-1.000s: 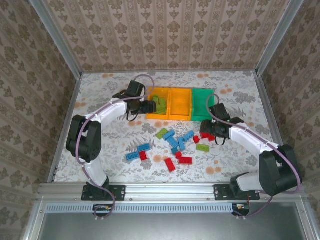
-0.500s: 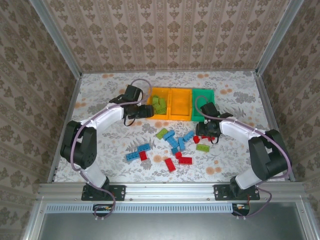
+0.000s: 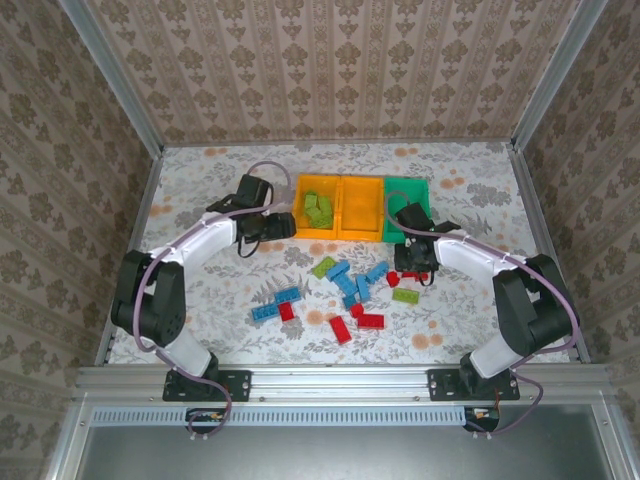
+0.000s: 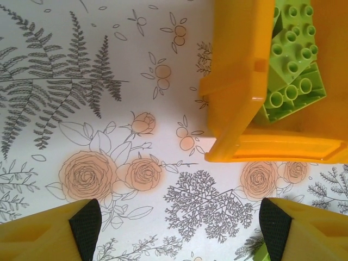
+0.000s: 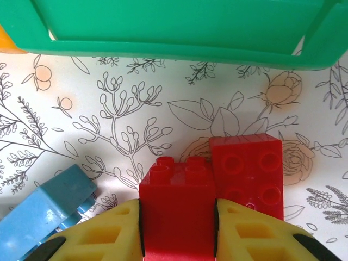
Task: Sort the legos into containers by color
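Observation:
Three containers stand in a row at the back: an orange-yellow bin (image 3: 318,232) holding lime green legos (image 3: 318,208), a second orange-yellow bin (image 3: 361,233) and a green bin (image 3: 408,190). Loose blue (image 3: 345,283), red (image 3: 341,329) and lime (image 3: 406,295) legos lie mid-table. My left gripper (image 3: 280,228) hangs open and holds nothing, just left of the first bin's corner (image 4: 239,81), where lime bricks (image 4: 293,60) show inside. My right gripper (image 5: 176,228) is shut on a red lego (image 5: 176,206) on the table in front of the green bin (image 5: 179,27). A second red lego (image 5: 247,174) touches its right side.
A blue lego (image 5: 43,212) lies just left of my right gripper's left finger. Two blue bricks (image 3: 276,304) and a red one (image 3: 286,311) sit further left. Metal frame posts and wallpapered walls ring the flowered tablecloth (image 3: 200,290).
My left gripper has drawn back to the left, off the first orange-yellow bin. My right gripper's jaws have closed onto the red lego.

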You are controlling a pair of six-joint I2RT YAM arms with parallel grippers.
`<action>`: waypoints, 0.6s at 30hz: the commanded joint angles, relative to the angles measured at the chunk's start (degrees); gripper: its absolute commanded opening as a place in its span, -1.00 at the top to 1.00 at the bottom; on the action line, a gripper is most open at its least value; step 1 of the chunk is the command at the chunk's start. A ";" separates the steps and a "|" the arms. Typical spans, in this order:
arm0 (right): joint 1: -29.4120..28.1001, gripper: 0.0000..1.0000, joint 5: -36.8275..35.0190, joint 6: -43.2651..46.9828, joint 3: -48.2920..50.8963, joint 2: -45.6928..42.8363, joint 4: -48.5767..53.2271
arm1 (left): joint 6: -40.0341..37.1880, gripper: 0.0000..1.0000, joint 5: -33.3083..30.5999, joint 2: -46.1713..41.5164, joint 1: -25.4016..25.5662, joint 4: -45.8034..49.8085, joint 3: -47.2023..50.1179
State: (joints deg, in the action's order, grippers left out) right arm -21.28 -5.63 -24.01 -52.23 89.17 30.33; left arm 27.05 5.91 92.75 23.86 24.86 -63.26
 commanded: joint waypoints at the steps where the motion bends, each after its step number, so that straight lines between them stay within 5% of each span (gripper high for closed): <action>1: -0.36 0.38 -1.44 -1.05 -2.96 -2.68 3.48 | 0.91 -0.59 -0.71 -1.99 -0.04 0.85 1.28; 10: 1.48 0.39 -2.26 -1.46 -10.32 -3.72 2.35 | 1.70 -0.61 -2.06 -5.03 -0.04 3.17 5.43; 18: 3.43 0.41 -5.16 -0.43 -18.27 4.72 -1.27 | 3.77 -0.61 -1.15 -9.12 1.14 2.65 12.05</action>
State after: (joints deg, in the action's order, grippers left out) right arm -18.59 -8.16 -24.38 -68.27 90.02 30.39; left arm 29.36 4.69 85.36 24.23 26.48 -52.86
